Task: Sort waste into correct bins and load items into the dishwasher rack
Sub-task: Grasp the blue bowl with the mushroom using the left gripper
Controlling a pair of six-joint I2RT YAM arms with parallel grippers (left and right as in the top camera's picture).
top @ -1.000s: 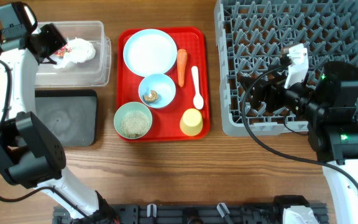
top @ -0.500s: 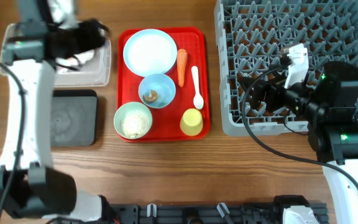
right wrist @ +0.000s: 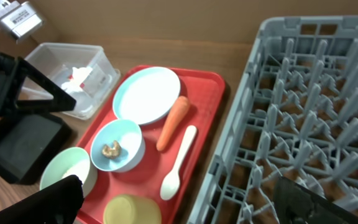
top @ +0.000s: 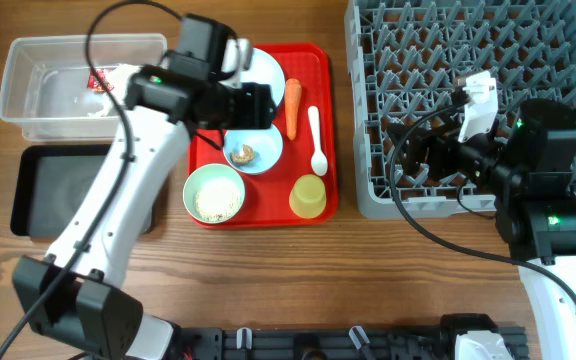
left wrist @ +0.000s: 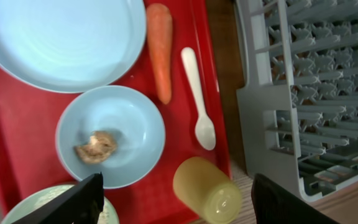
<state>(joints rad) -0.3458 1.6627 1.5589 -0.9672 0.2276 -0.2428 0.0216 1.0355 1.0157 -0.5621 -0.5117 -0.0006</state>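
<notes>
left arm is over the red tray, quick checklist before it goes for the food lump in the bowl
1. Left tool open and empty: ok.
2. Centred on the food lump in the bowl: not ok; in the wrist view the lump sits near one finger, not midway.
3. Height above the bowl: not ok yet, still well above it.
4. Wrapper and tissue in the clear tub: ok.
5. Black tray ready: ok, nothing seen in it.
6. Right tool out of the way: ok, open over the rack, apart from the red tray.
</notes>
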